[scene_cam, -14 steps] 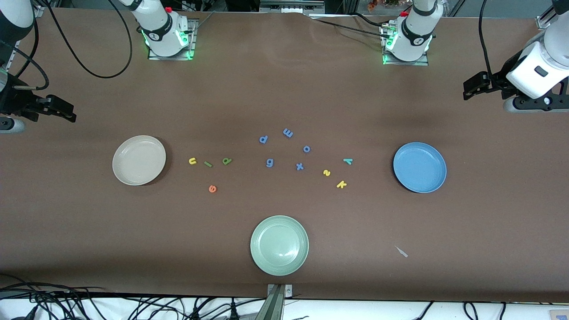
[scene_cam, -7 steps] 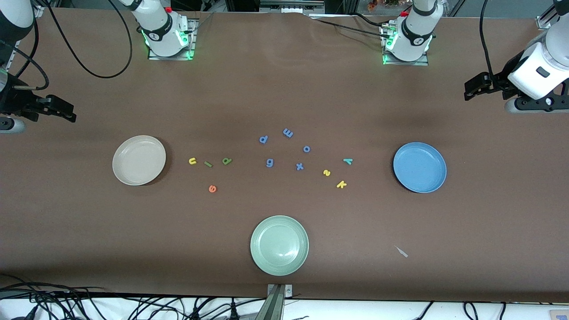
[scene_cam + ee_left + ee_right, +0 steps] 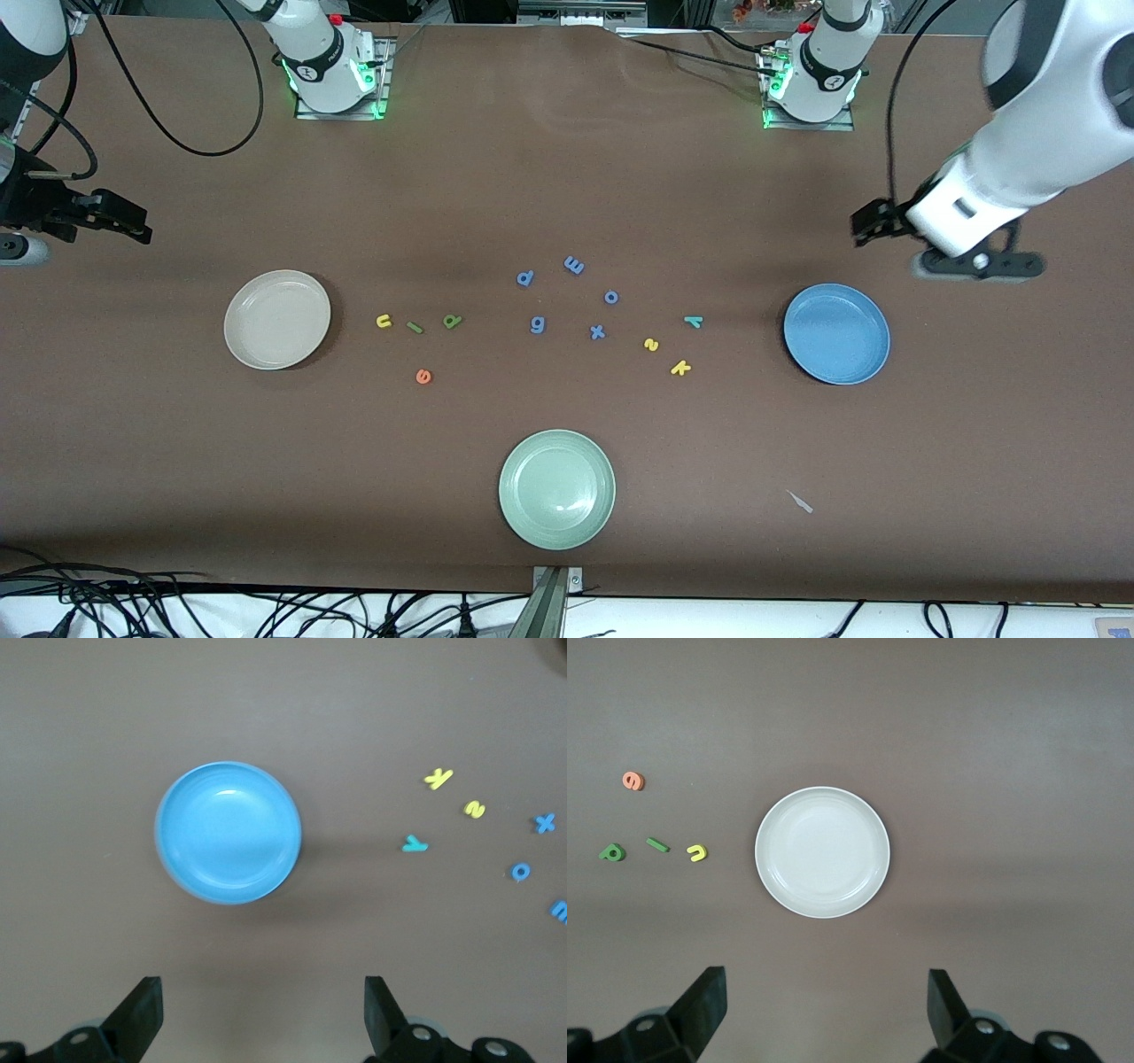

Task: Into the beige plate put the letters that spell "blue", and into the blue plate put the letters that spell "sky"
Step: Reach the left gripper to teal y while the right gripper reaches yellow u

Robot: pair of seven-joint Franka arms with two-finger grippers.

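Brown paper is covering the whole table [image 3: 567, 159], and the only readable writing is the foam letters themselves. The beige plate [image 3: 277, 319] is sitting toward the right arm's end, with the yellow u [image 3: 384, 321], thin green l [image 3: 415, 328] and green b [image 3: 453, 321] lying in a row just beside it and the orange e [image 3: 423, 377] a bit nearer the front camera. The blue plate [image 3: 836, 333] is sitting toward the left arm's end, with the teal y [image 3: 694, 321], yellow s [image 3: 651, 345] and yellow k [image 3: 680, 368] lying near it, none of them in a plate. All-blue letters [image 3: 573, 264] are scattered between the two groups, and a pale green plate [image 3: 556, 489] is sitting closest to the front camera.

Compared with half a second ago, the left gripper [image 3: 873, 221] has swung in from the table's edge and is now hovering over the table just beside the blue plate, fingers [image 3: 142, 1014] spread wide and empty. The right gripper [image 3: 120, 217] is waiting in the same spot as before, over the table's end past the beige plate, jaws also apart, holding nothing.
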